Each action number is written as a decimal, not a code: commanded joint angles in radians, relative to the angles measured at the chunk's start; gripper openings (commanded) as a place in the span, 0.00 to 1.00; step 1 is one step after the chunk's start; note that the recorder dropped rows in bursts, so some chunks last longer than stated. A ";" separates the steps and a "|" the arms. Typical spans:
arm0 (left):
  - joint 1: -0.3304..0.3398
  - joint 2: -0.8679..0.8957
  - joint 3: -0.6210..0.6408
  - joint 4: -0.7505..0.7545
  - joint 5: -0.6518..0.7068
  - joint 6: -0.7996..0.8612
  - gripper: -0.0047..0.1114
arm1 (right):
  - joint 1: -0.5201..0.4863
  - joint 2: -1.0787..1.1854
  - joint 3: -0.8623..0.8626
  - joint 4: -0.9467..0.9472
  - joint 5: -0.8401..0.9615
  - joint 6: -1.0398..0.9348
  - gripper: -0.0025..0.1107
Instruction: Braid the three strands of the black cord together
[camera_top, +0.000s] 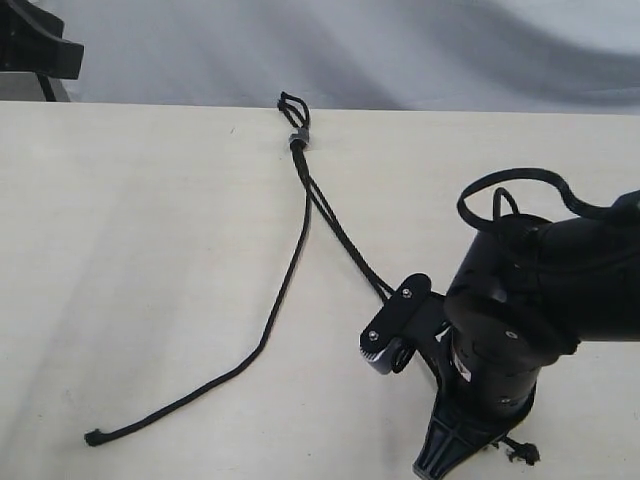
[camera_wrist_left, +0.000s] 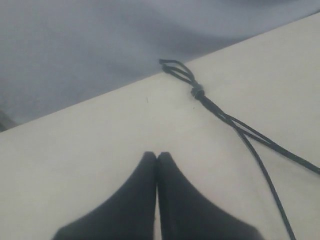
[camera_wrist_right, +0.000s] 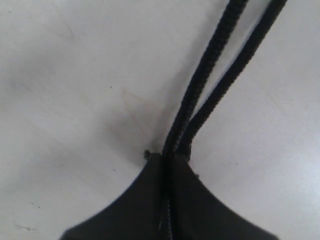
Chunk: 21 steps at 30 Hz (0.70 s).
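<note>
right wrist view — two strands (camera_wrist_right: 212, 55) reach one closed claw (camera_wrist_right: 164, 156).

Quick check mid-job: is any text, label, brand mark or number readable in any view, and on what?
None readable. No text, label or number shows on the table, the black cord, its grey band or the right arm's black housing. The left fingers and right fingers are plain black.

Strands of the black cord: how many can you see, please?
3. One strand lies loose, curving toward the left arm's side. Two more strands run side by side from the grey band to the right gripper, which pinches at least one; beyond it they are mostly hidden.
</note>
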<state>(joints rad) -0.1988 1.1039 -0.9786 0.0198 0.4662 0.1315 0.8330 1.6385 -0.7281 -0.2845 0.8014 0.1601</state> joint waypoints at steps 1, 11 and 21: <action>0.002 0.002 0.005 -0.004 0.008 -0.002 0.04 | -0.005 -0.002 0.008 0.007 -0.013 0.038 0.02; 0.002 0.002 0.005 -0.004 0.008 -0.002 0.04 | -0.005 -0.004 -0.010 -0.261 0.018 0.145 0.02; 0.002 0.002 0.005 -0.004 0.016 -0.002 0.04 | -0.057 0.122 -0.014 -0.552 -0.124 0.223 0.02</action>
<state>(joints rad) -0.1988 1.1039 -0.9786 0.0198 0.4717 0.1315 0.8144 1.7196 -0.7371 -0.7870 0.7070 0.3425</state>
